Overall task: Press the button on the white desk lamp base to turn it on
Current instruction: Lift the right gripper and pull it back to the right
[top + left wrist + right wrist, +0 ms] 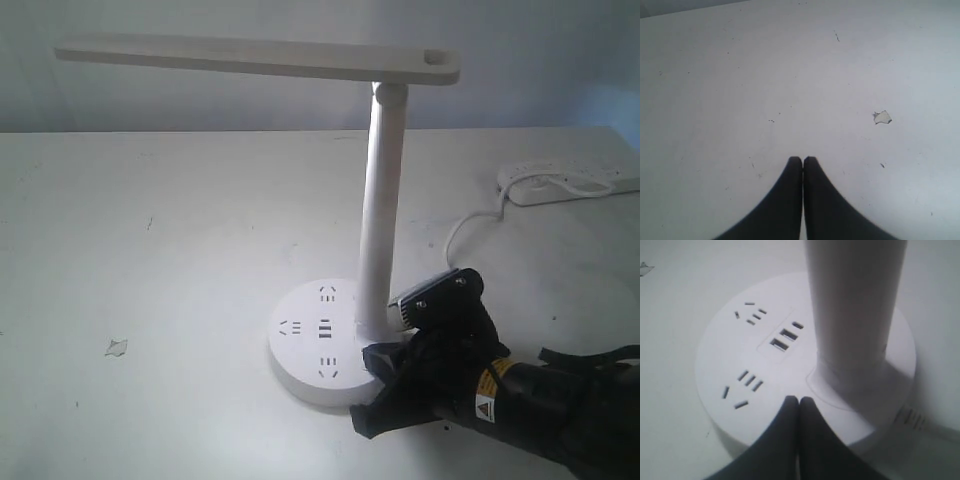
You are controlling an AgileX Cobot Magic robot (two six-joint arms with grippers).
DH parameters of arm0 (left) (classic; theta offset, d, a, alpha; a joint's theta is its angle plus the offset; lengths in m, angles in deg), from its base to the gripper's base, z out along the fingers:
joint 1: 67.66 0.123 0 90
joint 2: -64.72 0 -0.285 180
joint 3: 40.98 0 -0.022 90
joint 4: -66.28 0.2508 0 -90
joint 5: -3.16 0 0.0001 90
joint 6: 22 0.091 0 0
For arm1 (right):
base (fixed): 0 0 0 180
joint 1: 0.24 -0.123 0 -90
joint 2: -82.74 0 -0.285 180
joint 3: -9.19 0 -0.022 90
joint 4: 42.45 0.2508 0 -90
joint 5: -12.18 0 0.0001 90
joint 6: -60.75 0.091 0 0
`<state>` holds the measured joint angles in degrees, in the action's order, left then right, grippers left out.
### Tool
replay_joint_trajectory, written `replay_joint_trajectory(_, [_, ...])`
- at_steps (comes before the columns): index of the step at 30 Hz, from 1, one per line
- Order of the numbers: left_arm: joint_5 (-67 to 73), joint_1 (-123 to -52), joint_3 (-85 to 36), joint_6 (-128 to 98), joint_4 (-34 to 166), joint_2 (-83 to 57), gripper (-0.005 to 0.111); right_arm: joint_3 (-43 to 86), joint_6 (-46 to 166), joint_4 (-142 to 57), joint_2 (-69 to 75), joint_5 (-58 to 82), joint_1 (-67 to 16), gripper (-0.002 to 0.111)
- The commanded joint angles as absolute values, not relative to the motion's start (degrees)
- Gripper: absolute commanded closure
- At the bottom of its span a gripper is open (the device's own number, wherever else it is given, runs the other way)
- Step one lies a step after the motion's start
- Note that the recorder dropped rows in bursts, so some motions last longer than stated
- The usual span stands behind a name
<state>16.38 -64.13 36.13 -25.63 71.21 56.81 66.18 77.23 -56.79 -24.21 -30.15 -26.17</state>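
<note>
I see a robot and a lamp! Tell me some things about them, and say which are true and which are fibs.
1. The right gripper is shut, with its tips over the white desk lamp base, next to the post. True.
2. The left gripper is open wide. False: it is shut, over bare table.
3. The lamp base is square. False: it is a round disc.
4. A white power strip lies on the table. True.
5. The base has USB slots on top. True.
</note>
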Motion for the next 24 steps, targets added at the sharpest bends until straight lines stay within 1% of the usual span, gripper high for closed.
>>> replay_joint_trajectory(1, [16.4,-64.3,36.2,-25.6,71.1,56.9,0.107,69.4,75.5,-56.4,-24.5,-40.2,-26.5,0.108])
replay_joint_trajectory(6, [16.4,-64.3,36.2,-25.6,71.1,56.9,0.107,76.2,71.9,-48.6,-24.5,-57.8,-26.5,0.108])
replay_joint_trajectory(12, [16.4,-64.3,36.2,-25.6,71.1,56.9,0.107,84.1,69.1,-33.0,-19.5,-57.8,-26.5,0.108])
replay_joint_trajectory(15, [16.4,-64.3,36.2,-25.6,71.1,56.9,0.107,86.4,69.1,-32.2,-13.6,-57.8,-26.5,0.108])
replay_joint_trajectory(24, [16.4,-64.3,36.2,-25.6,71.1,56.9,0.107,86.4,68.8,-33.7,10.8,-57.8,-26.5,0.108])
